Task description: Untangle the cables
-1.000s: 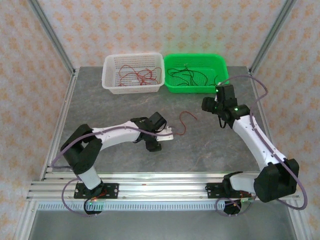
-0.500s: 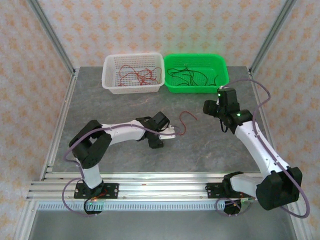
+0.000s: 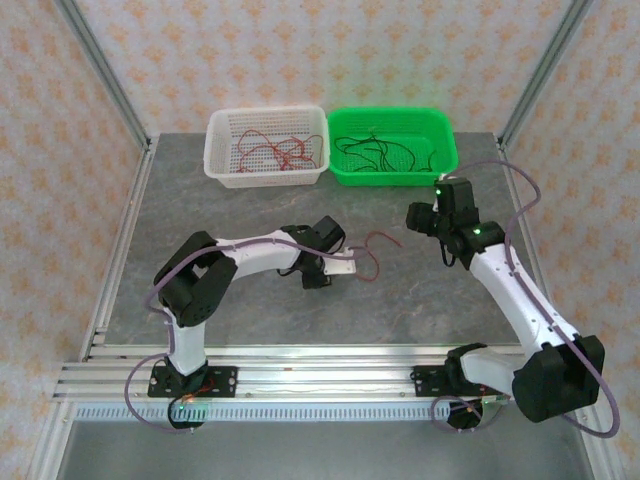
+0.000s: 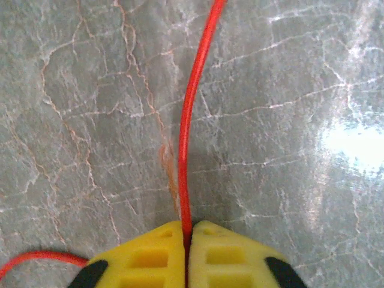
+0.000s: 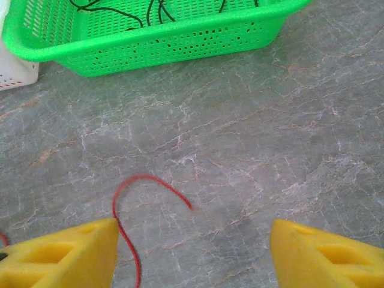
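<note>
One red cable (image 3: 372, 250) lies loose on the grey table, curled in a hook near the middle. My left gripper (image 3: 352, 268) is low on the table, shut on this cable near its lower end. In the left wrist view the red cable (image 4: 191, 102) runs straight out from between the closed yellow fingertips of the left gripper (image 4: 187, 225). My right gripper (image 3: 420, 215) hovers to the cable's right, open. In the right wrist view the right gripper (image 5: 195, 223) holds nothing, and the hooked red cable (image 5: 144, 177) passes beside its left finger (image 5: 78, 246).
At the back stand a white basket (image 3: 265, 180) with tangled red wires (image 3: 272, 152) and a green basket (image 3: 395, 177) with black wires (image 3: 380, 150). The green basket's wall (image 5: 180, 36) is just beyond my right gripper. Metal frame posts flank the table.
My left gripper slid right along the table to the red cable and closed on it. The right arm shifted slightly to the right early on, then stayed still.
</note>
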Robot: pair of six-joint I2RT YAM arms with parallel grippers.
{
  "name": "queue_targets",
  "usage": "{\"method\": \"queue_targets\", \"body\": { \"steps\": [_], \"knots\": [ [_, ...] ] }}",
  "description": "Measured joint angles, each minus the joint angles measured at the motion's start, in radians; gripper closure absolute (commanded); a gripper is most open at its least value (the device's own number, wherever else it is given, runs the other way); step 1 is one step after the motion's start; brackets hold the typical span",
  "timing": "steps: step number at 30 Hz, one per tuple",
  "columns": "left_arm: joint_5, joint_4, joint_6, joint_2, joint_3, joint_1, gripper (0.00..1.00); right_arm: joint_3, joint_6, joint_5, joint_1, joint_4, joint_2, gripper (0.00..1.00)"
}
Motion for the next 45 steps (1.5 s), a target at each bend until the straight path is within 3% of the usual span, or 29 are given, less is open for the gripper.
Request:
{"method": "queue_targets", "body": {
  "steps": [9, 19, 26, 34, 45],
  "knots": [
    [-0.115, 0.129, -0.034, -0.031, -0.003, 0.037, 1.00, -0.004, 0.000, 0.000, 0.000, 0.000, -0.032, 0.33],
    [-0.207, 0.207, -0.179, -0.360, 0.001, 0.051, 1.00, -0.005, 0.011, -0.004, 0.000, 0.000, -0.055, 0.33],
    [-0.274, 0.211, -0.270, -0.490, 0.051, 0.052, 1.00, -0.005, 0.027, -0.010, 0.000, 0.000, -0.072, 0.33],
    [-0.356, 0.246, -0.339, -0.517, 0.182, 0.130, 1.00, -0.005, 0.046, -0.043, 0.000, 0.000, -0.100, 0.33],
    [-0.322, 0.426, -0.304, -0.417, 0.248, 0.299, 1.00, -0.005, 0.071, -0.049, 0.000, -0.001, -0.130, 0.33]
  ]
}}
